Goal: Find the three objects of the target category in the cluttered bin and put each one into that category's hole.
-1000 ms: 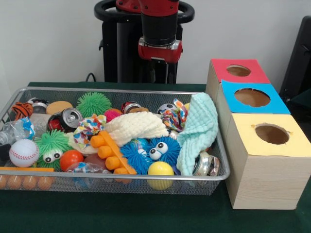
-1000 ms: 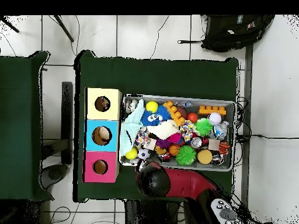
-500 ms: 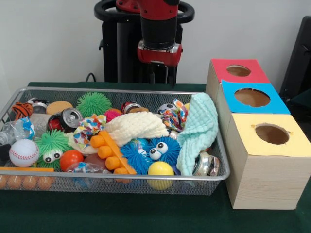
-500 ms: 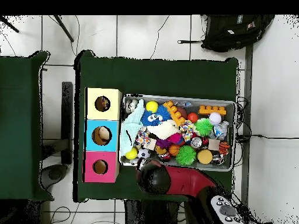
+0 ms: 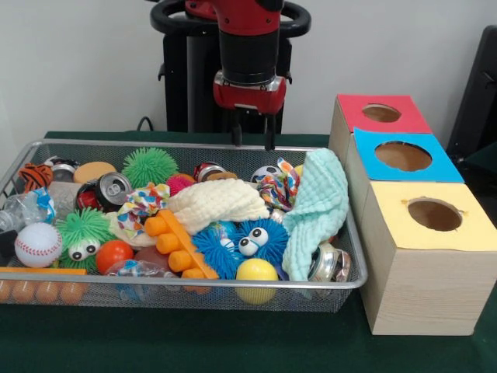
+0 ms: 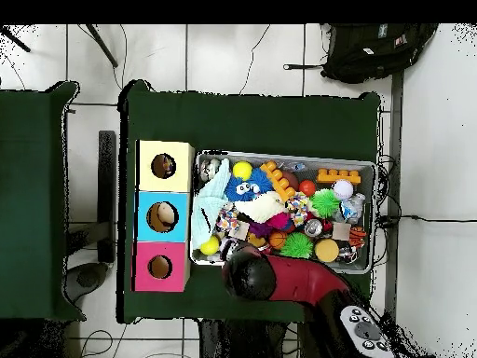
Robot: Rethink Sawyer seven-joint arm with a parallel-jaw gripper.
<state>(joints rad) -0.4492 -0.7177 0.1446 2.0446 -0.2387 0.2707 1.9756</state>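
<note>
The wire mesh bin (image 5: 233,284) is full of toys. One white dotted fabric piece (image 5: 144,200) lies left of centre beside a can. A second dotted piece (image 5: 278,186) lies at the back, against the mint-green cloth. I see no third piece. My gripper (image 5: 251,140) hangs open and empty over the bin's far rim, above and left of the second piece. The yellow-topped hole (image 5: 435,214) is in the nearest wooden box on the right. In the overhead view the arm's end (image 6: 244,276) covers the gripper at the edge of the bin (image 6: 373,214), and the yellow hole (image 6: 163,166) shows.
A mint-green waffle cloth (image 5: 318,210) drapes over the bin's right side. A cream waffle cloth (image 5: 217,202) lies in the middle. A blue fuzzy ball (image 5: 241,242), an orange plastic piece (image 5: 177,242) and a baseball (image 5: 37,244) lie near the front. The blue-topped hole (image 5: 403,156) and red-topped hole (image 5: 381,113) stand behind the yellow one.
The gripper has come down toward the bin's far rim, so its fingers now show fully. In the overhead view the arm has swung. The toys have not moved.
</note>
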